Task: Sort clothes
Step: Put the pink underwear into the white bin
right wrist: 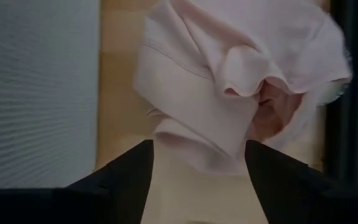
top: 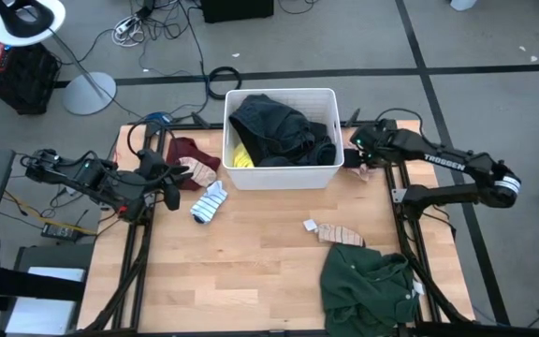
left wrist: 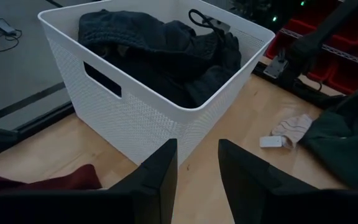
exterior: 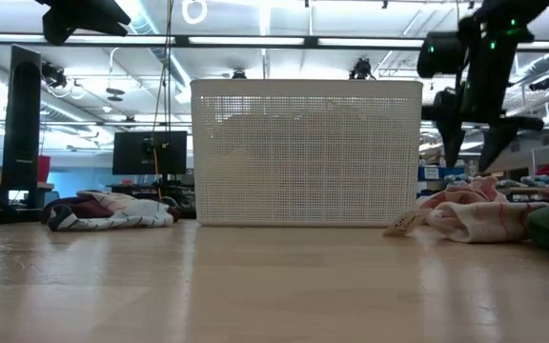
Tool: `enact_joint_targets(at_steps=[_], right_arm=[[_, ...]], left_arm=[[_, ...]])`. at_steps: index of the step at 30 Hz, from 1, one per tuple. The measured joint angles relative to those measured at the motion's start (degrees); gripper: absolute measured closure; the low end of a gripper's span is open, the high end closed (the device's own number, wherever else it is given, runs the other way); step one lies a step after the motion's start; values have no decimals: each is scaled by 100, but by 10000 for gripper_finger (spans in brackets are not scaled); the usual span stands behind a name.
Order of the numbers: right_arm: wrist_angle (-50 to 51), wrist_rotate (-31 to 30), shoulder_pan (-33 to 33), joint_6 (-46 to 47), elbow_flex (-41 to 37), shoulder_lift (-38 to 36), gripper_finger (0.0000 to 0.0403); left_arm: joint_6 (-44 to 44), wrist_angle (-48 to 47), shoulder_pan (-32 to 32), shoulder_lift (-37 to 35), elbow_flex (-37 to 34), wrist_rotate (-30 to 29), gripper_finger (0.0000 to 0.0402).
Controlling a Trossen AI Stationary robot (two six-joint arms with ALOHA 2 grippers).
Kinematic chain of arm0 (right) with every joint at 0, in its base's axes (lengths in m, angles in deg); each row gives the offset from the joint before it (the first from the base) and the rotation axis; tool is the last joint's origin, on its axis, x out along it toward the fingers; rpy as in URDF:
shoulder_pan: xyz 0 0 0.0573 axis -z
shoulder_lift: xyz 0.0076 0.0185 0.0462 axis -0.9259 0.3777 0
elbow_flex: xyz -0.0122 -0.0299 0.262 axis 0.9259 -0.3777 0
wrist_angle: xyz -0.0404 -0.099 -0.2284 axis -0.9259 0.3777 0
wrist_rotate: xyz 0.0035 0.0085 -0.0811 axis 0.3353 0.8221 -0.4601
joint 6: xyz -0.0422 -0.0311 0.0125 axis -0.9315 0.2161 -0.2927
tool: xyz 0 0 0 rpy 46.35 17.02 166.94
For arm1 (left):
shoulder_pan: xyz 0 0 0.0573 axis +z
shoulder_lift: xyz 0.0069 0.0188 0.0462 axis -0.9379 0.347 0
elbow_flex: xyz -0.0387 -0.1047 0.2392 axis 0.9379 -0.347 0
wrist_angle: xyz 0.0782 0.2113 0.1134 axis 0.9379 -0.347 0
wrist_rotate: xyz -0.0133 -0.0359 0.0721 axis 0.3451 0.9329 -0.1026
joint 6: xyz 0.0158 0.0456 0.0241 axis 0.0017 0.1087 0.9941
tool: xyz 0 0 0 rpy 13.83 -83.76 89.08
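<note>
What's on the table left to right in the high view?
Left claw → maroon piece → striped sock → bin → right claw, over a pink piece. Nearer the front edge, the tan sock and green top overlap that span, so I left them out.

White perforated bin (top: 281, 174) at table's (top: 251, 281) far edge; floor lamp (top: 28, 21) beyond corner
</note>
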Motion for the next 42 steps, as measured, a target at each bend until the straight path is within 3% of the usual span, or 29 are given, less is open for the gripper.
enact_joint_targets(at_steps=[6,10,14,21,30,38,42], right_arm=[[-860,4,55,44,-592,69,143],[-1169,-197,60,30,-700,171,171],[-1209,-262,116,-28,-706,319,232],[-1175,-142,119,-167,-707,417,389],[-718,-54,-115,-79,-447,123,399],[512,-1080,-433,-74,869,-260,401],[639,-1519,-626,-279,1785,-354,402]], left_arm=[[-114,-7,1,0,0,0,280],[-124,-4,1,0,-1,-2,280],[-126,-3,0,0,-2,-10,280],[-126,-5,-1,0,-1,-26,280],[-59,-9,-2,0,0,-28,280],[103,-14,1,0,0,-31,280],[201,-14,-1,0,-1,-33,280]])
